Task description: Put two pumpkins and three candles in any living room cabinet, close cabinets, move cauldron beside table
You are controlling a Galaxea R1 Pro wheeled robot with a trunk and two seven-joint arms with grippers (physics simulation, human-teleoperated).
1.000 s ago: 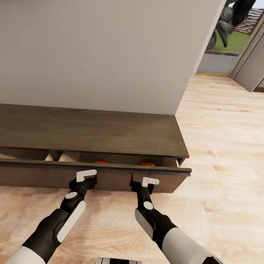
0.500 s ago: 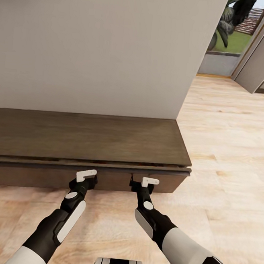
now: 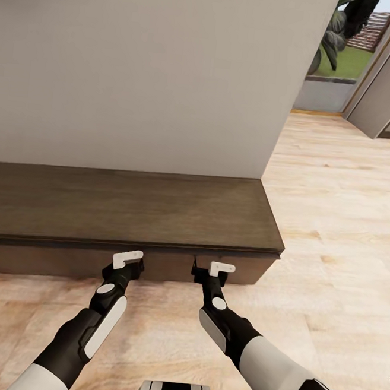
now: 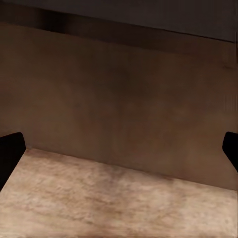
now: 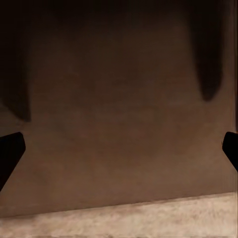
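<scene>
Flooring of pale wood planks is seen across the room, bounded at the back by a plain grey wall, with greenery visible through an opening at the far right. Against the foot of that wall the cabinet is set, long, low and dark brown, its drawer front flush under the top so that nothing inside can be seen. Both arms are stretched forward to that front. The left claw is held at the drawer face, and in the left wrist view its dark fingertips are spread wide at the frame edges with nothing between them. The right claw is placed likewise beside it, its fingertips equally wide apart and empty against the brown panel.
</scene>
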